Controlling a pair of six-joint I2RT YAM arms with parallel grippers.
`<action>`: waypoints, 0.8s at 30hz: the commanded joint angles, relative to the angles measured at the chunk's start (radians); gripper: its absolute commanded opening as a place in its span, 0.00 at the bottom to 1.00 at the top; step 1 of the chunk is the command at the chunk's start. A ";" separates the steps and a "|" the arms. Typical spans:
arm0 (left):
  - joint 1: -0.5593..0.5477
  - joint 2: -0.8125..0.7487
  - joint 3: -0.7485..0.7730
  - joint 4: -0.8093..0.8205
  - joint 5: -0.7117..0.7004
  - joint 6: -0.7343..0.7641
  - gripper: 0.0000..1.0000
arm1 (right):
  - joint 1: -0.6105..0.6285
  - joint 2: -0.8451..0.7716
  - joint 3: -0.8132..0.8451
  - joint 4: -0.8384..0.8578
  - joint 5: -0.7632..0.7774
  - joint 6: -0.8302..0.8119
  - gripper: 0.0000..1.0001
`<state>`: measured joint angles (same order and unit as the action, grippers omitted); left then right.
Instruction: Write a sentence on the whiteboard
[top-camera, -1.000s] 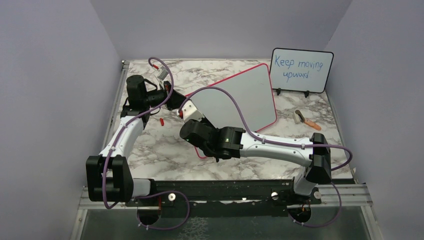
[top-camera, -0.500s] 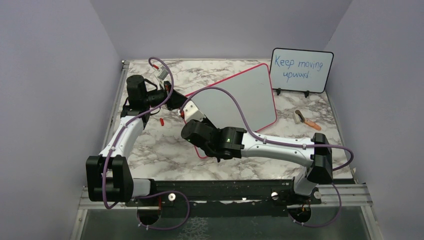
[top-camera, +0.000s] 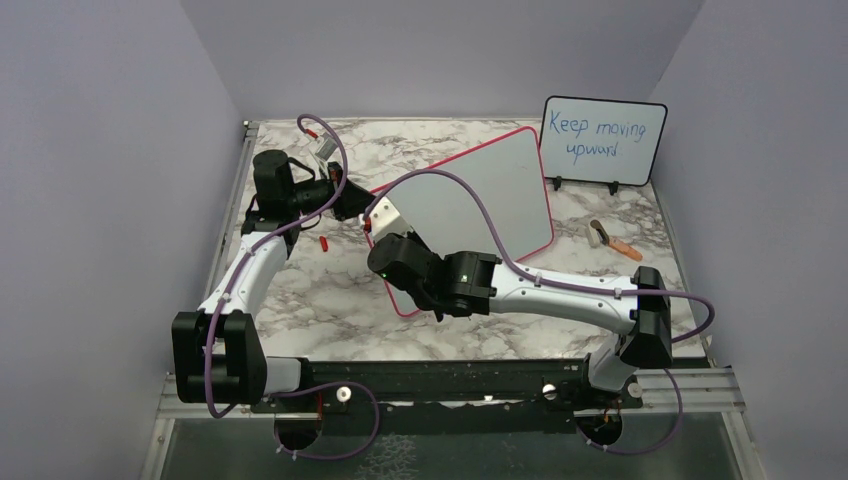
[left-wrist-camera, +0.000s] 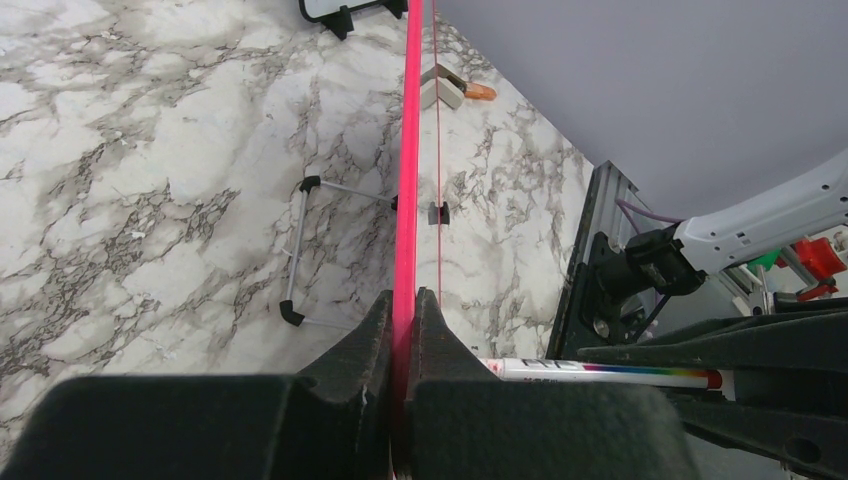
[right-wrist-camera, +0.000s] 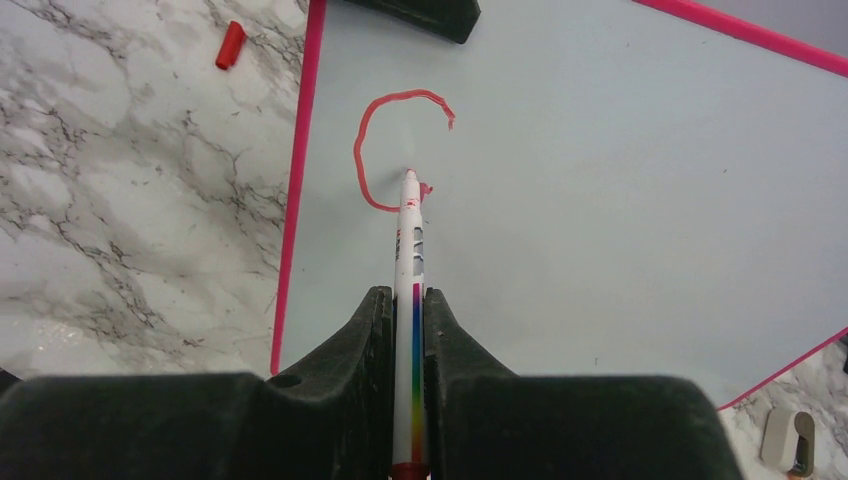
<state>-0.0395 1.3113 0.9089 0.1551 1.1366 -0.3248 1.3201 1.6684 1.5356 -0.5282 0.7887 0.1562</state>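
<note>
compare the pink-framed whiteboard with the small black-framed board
The whiteboard is larger, with a red-pink frame; the small board has a black one. The whiteboard carries only one curved red stroke; the small board reads "Keep moving upward" in blue. The left gripper clamps the whiteboard's edge; the small board stands untouched. Both are white with rounded corners.

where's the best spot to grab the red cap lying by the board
Probably mid-length on the cap, from straight above, squeezing across its width: it is a short cylinder lying flat on the table, both long sides free, apart from the whiteboard.
</note>
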 joint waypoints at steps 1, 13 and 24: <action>-0.030 0.024 0.002 -0.049 0.010 0.069 0.00 | -0.004 -0.023 -0.011 0.036 -0.043 -0.003 0.01; -0.030 0.024 0.002 -0.052 0.011 0.070 0.00 | -0.004 0.005 -0.002 0.020 -0.028 -0.003 0.00; -0.031 0.026 0.003 -0.054 0.012 0.072 0.00 | -0.004 0.019 0.000 0.016 -0.029 -0.001 0.01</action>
<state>-0.0399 1.3113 0.9092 0.1543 1.1370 -0.3241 1.3201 1.6737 1.5356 -0.5205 0.7647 0.1558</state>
